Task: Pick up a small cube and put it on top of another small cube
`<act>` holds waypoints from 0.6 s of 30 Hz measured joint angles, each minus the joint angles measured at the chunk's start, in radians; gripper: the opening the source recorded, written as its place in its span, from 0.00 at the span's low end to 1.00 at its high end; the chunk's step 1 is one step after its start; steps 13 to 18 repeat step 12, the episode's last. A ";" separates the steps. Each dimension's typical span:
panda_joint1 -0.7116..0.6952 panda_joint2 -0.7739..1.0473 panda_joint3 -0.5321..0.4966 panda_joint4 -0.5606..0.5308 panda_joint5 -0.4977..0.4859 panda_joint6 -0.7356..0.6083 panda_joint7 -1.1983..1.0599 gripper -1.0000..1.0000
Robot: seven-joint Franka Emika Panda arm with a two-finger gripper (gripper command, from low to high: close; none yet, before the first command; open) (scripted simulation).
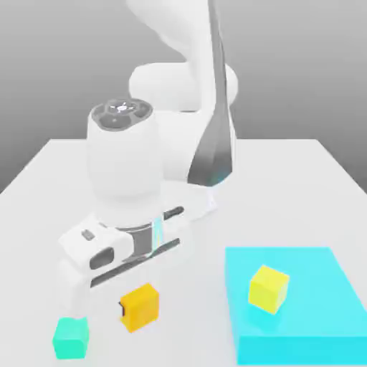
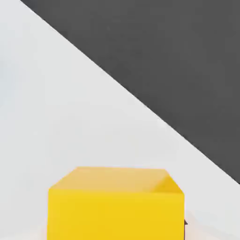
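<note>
1. While the arm leans low over the white counter (image 1: 43,179), the orange cube (image 1: 140,307) sits pinched in the jaws of the gripper (image 1: 127,310), a dark fingertip showing on the face toward the exterior view's left.
2. From the hand view that same cube (image 2: 115,204) looms close under the camera, which fits a cube held in the grip rather than lying loose.
3. Whether the cube is just clear of the counter or touching it, I can't tell from here.
4. Now the relation that matters: the teal cube (image 1: 71,337) lies near the held cube, toward the exterior view's left and a little nearer the camera, apart from it.
5. That looks the handiest cube to stack on; the yellow cube (image 1: 269,288) rests off to the exterior view's right, on the cyan slab (image 1: 315,337).
6. Arm pose: forearm slanting down from the base, white wrist housing upright, hand pointing down at the counter.
</note>
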 joint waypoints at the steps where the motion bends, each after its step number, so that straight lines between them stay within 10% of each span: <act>1: -0.042 0.050 0.002 0.010 0.031 0.037 -0.023 1.00; 18: -0.058 -0.045 -0.035 0.009 -0.009 -0.053 0.005 1.00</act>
